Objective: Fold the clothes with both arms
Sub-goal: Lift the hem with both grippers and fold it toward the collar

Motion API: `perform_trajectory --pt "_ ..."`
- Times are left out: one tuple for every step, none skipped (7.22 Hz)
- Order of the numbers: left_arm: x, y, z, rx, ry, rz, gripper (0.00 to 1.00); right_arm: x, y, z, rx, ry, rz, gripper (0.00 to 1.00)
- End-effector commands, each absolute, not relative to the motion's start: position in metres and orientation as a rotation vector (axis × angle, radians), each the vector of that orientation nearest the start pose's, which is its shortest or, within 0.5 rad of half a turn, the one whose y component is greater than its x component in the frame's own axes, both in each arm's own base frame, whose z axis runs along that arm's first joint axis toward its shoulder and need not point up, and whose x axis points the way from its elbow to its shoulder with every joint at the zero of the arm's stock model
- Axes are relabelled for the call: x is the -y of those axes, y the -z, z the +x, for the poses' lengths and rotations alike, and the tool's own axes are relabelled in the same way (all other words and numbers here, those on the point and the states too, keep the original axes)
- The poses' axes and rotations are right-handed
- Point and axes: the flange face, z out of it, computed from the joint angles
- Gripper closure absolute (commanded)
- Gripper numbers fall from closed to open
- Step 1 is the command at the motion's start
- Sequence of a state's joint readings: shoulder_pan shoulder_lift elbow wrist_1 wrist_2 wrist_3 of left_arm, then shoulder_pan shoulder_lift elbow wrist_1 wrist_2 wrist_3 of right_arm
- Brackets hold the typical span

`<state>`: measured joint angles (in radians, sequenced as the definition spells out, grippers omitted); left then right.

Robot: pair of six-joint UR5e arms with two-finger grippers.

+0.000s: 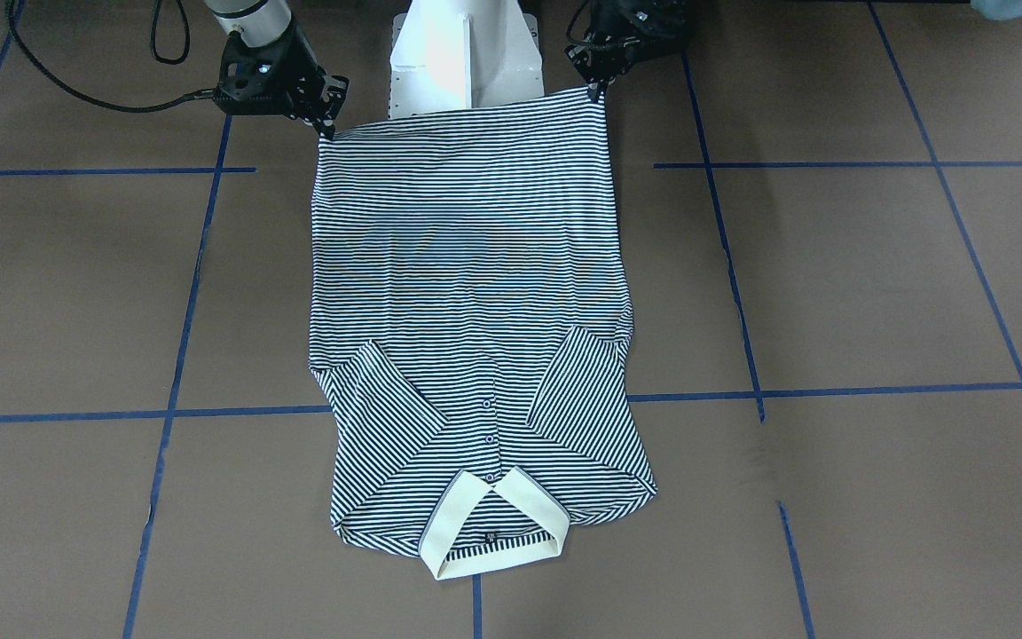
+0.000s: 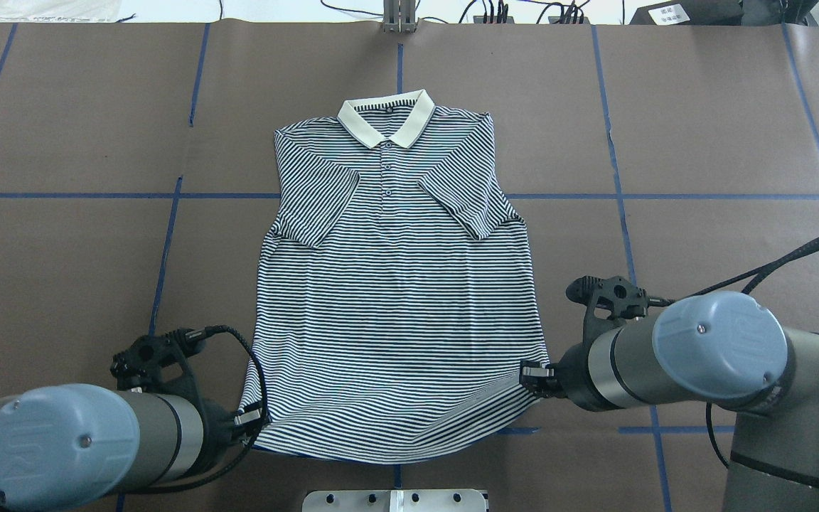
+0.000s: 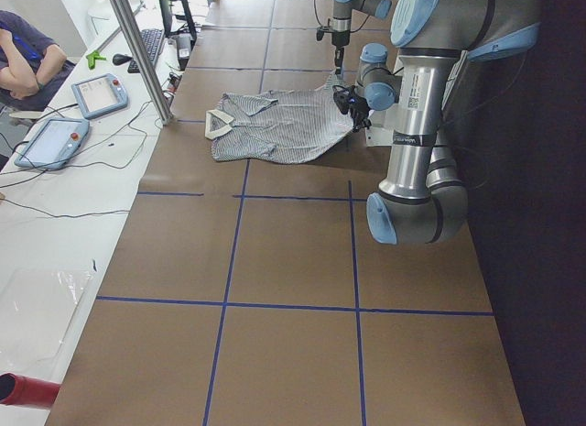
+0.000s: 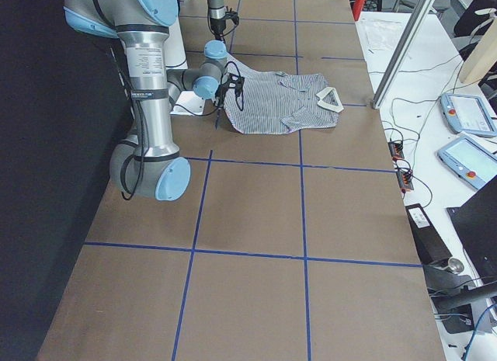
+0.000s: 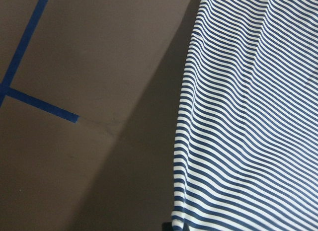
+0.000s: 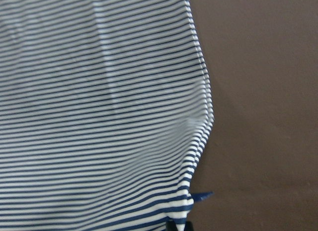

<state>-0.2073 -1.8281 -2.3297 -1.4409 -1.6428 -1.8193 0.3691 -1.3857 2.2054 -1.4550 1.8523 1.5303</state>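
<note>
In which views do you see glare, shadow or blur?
Exterior front-facing: the white pedestal is overexposed, the shirt stripes show coloured moiré. Left wrist: a broad shadow crosses the table beside the shirt. Right wrist: stripes slightly soft.

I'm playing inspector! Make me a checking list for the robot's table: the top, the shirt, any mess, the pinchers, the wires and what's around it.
surface: brown table, flat, marked with blue tape lines.
job's things: striped shirt lies front up, buttons showing, both sleeves folded in, collar on the side far from the robot.
clutter: nothing seen.
grippers: left gripper and right gripper each pinch a bottom hem corner.
cables: black cables loop off the wrists.
surroundings: handheld screens and a seated person at the side bench.
</note>
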Motion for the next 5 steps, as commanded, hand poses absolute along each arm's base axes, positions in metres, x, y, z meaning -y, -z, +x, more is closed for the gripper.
perform_trajectory --pt "0.294 -0.223 0.384 -0.889 0.404 0.066 1.00 0.343 -0.264 -0.393 0.963 -0.158 0.077 1.00" --pt "0.338 -0.228 0.384 -0.864 0.445 0.090 1.00 0.386 -0.267 -0.385 0.945 -0.187 0.135 1.00" --pt "0.385 -0.230 0.407 -0.820 0.474 0.111 1.00 0.435 -0.255 -0.396 0.931 -0.211 0.177 1.00" --pt "0.420 -0.246 0.412 -0.801 0.505 0.133 1.00 0.476 -0.257 -0.400 0.899 -0.247 0.190 1.00" --pt "0.450 -0.260 0.407 -0.814 0.544 0.156 1.00 0.499 -0.263 -0.402 0.871 -0.266 0.198 1.00"
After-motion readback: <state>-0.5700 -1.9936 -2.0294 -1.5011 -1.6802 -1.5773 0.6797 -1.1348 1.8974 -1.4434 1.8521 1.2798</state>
